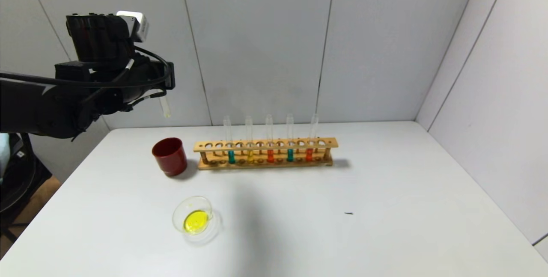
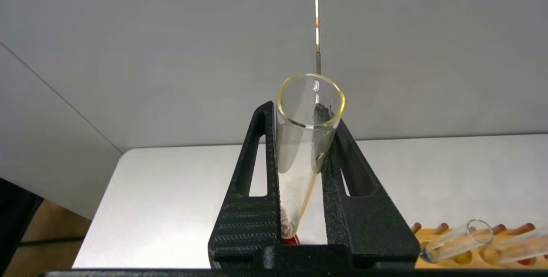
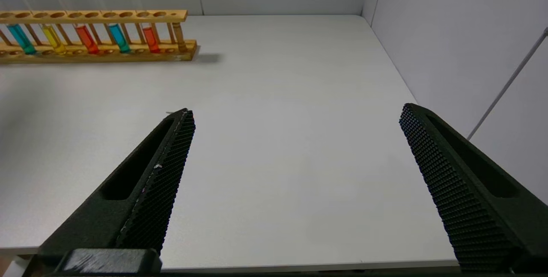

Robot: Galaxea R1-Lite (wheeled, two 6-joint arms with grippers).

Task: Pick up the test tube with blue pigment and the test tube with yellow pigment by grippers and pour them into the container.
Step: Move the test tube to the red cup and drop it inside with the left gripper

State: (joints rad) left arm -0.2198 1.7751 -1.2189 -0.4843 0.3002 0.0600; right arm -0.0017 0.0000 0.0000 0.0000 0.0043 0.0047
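While the white table (image 1: 385, 191) filled most of the head view, the left arm reached in at the upper left of the frame. The left gripper (image 2: 299, 170) hung high above the table's left rear corner, its fingers (image 2: 252, 183) pinched on an emptied test tube (image 2: 306, 140) with only yellow traces inside, its open mouth uppermost in the wrist view. The right gripper (image 3: 295, 140) did not show in the head view; its own camera showed the fingers spread wide over bare table, holding nothing.

At centre frame stood the wooden rack (image 1: 265, 153) with five upright tubes. The test tube with blue pigment (image 1: 231, 146) was leftmost, the test tube with yellow pigment (image 1: 250, 146) just beside it. A dark red cup (image 1: 169, 156) sat left of the rack. Lower left of centre lay the glass container (image 1: 195, 218), a pool of yellow liquid in it.
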